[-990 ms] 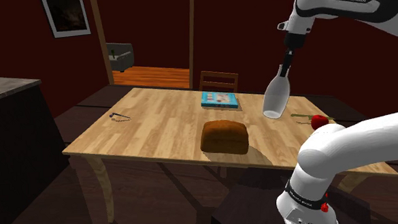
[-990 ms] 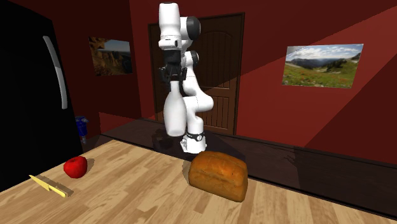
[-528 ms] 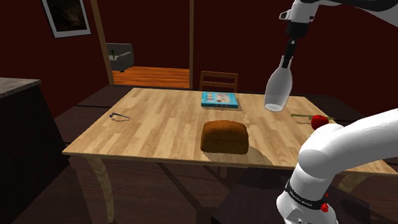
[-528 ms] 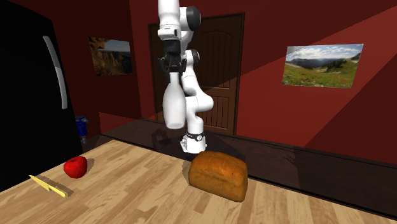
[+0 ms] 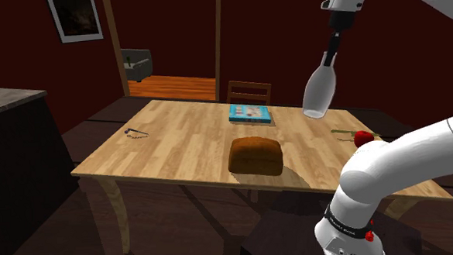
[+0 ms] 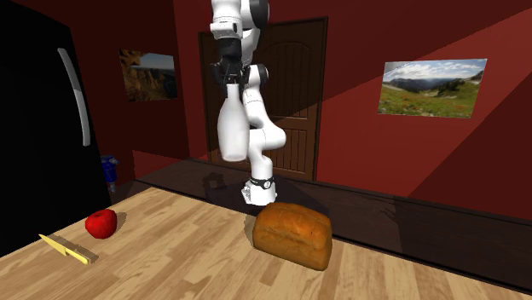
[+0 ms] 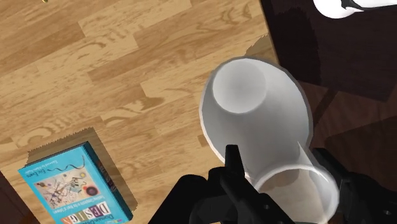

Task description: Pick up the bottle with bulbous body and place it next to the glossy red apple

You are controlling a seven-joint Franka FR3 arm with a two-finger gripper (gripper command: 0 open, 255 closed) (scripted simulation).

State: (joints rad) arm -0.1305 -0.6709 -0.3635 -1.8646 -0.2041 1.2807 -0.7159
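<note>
Bottle (image 5: 319, 92), clamped at the neck by the hand (image 5: 330, 56), is hung high above the desk (image 5: 179, 140), well apart from the apple (image 6: 101, 223). A rigid, smooth, possibly slippery body is judged; the neck grip is favoured.

The bottle (image 5: 319, 92) has gone up. A second ago its base hung low over the wood of the table (image 5: 179, 140); now, in the shoulder view, it hangs higher, its base against the table's far edge. The gripper (image 5: 330, 59), fingers clasped on the neck all the while, has risen with it, and the white arm (image 5: 404, 159) has lifted too: its lettered upper link has slid almost out of the top of the shoulder view, and the forearm near the stand slopes more steeply. From the second exterior view the bottle (image 6: 230, 128) has climbed well up the door behind it, with the gripper (image 6: 230, 78) above it nearer the top edge.
</note>
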